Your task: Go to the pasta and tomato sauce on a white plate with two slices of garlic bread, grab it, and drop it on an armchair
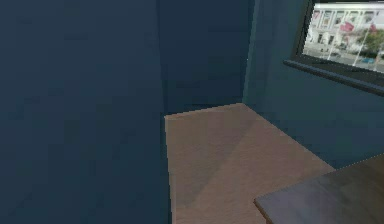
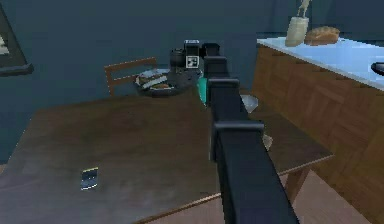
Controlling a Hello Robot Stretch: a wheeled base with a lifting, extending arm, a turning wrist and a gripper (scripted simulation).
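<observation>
On the table's far edge, the plate lies near the gripper, toward the arm side view's left. Whether the gripper holds anything cannot be told.

Your forward view looks ahead and somewhat down, close into a corner of dark blue walls, with brown floor below and a window high at its right. Your arm side view looks out and down across a dark wooden table, so near that the arm fills the foreground from the bottom edge up to the gripper. Beyond stand a chair and a counter. The dark tabletop corner at the forward view's lower right looks to be that same table.
</observation>
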